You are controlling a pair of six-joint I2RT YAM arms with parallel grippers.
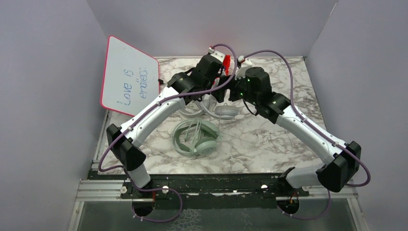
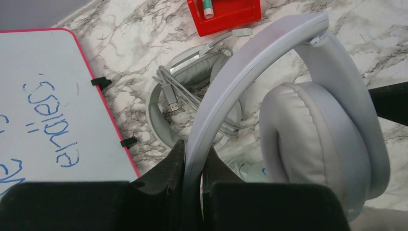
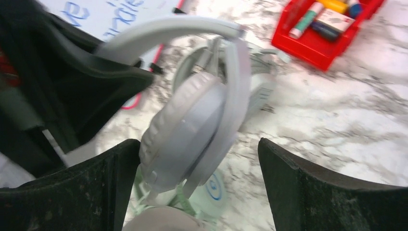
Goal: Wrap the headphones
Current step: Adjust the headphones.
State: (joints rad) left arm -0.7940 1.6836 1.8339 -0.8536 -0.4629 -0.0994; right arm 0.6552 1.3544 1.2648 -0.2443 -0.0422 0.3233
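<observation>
White headset [image 2: 312,144] is up off the table [image 2: 134,43]. Its band arches away from my left claw [image 2: 195,159], which is clamped tight on that band, and one cup hangs beside it. I count three headsets: this one, the grey one [image 2: 197,72] lying flat with its cable bundled across it, and the green one [image 1: 197,137] nearer the arm bases. My right claw [image 3: 197,144] is spread wide around the hanging cup; I can't say whether it's touching.
</observation>
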